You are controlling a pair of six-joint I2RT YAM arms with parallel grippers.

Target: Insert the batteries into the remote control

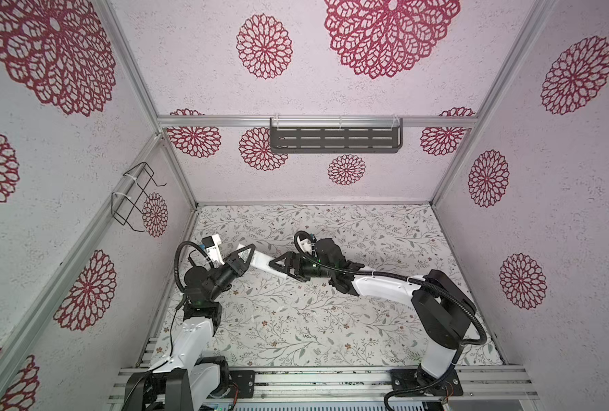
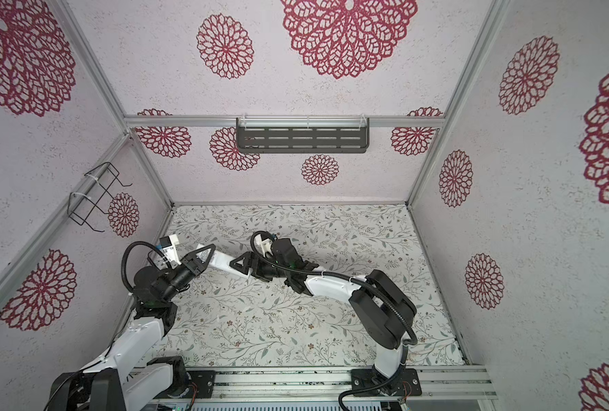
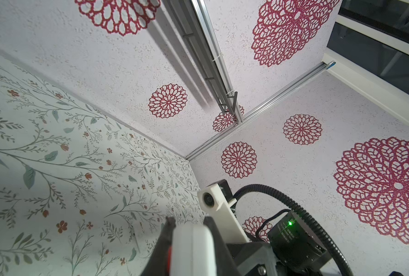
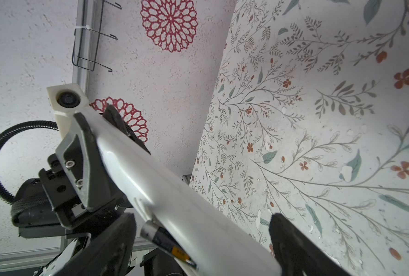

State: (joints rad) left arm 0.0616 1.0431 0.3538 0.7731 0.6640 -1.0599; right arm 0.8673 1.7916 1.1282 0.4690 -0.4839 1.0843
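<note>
Above the flowered table (image 1: 367,320), apparently lifted off it: item one, the remote control (image 1: 264,261), long and white, slanted between my two arms, its plain back turned to the right wrist camera. Item two, one battery (image 4: 167,241), dark with a silvery end, lying lengthwise against that back near one long edge. I cannot tell whether it sits in the recess or only rests at its lip, and no second battery is in view. Item three, my left gripper (image 1: 246,252), clamped across the thin sides of the remote at its far end and carrying it. Item four, my right gripper (image 4: 201,222), its fingers (image 4: 117,243) standing wide to either side of the remote's near end, with the battery just inside one of them. I cannot tell whether they press on the casing. Step in hand, by my judgement: seating this battery. To do it well, the left clamp holds firm and does not roll, so the recess faces my right fingers. The battery goes in parallel to the recess, spring end first, pressed straight down without a sideways push. With the remote slanted, a loose battery could slide out and drop to the table, so any release of the right fingers should be slow. Surroundings: a wire basket (image 1: 132,195) on the left wall and a dark slotted shelf (image 1: 335,138) on the back wall, both well apart from the work.
</note>
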